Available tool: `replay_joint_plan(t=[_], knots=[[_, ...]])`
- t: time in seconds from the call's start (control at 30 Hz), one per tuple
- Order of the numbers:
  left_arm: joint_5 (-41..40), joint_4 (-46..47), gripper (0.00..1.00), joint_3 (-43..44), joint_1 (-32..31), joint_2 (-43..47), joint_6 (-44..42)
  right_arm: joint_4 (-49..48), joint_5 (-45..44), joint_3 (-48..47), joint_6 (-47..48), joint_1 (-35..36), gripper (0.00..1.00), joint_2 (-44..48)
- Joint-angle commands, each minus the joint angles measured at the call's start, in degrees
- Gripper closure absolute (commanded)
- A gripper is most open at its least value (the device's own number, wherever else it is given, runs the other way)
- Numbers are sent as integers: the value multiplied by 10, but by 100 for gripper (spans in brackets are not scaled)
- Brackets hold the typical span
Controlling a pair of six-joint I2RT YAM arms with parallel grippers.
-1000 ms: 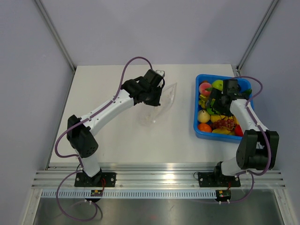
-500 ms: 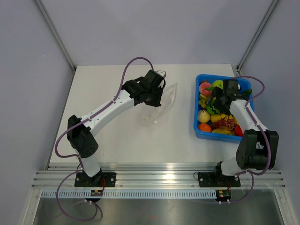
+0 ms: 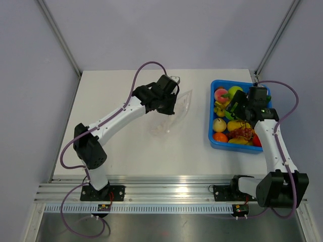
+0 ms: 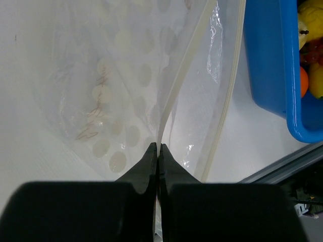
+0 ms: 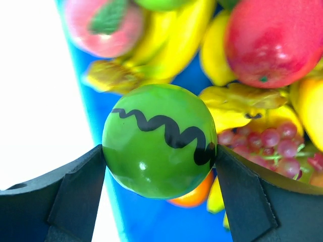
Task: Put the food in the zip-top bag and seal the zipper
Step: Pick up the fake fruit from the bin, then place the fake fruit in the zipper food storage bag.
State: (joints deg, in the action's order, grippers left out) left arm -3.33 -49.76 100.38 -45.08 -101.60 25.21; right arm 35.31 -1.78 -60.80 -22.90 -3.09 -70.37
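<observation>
Pinching the zipper [image 4: 177,83] tight with left gripper [image 4: 156,151], clutching green striped melon [image 5: 159,138] over blue bin [image 5: 133,219] with right gripper [image 5: 159,154].

The left arm [image 3: 116,119] and right arm [image 3: 275,145] are white tubes joined by bulky black joints. A purple cable [image 3: 150,62] loops along each. Black base plates [image 3: 117,191] carry them. The left gripper [image 4: 155,151] and right gripper [image 5: 159,151] have matte black, wedge-shaped fingers.
</observation>
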Motion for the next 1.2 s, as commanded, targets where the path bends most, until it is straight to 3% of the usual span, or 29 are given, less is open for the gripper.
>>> replay_joint_plan(t=[0.0,0.23,0.53,0.8,1.17], knots=[[13,11,100,43,-3,-17,-17,22,55,-46,-14,5,39,39],[20,0,100,72,-2,-25,-36,40,38,-149,-44,153,34,30],[53,4,100,71,-3,-17,-32,-13,57,-213,-84,292,35,-68],[99,20,100,70,1,-8,-23,-55,56,-172,-119,321,36,-115],[170,59,100,43,24,11,-3,-11,6,-174,-132,322,33,-163]])
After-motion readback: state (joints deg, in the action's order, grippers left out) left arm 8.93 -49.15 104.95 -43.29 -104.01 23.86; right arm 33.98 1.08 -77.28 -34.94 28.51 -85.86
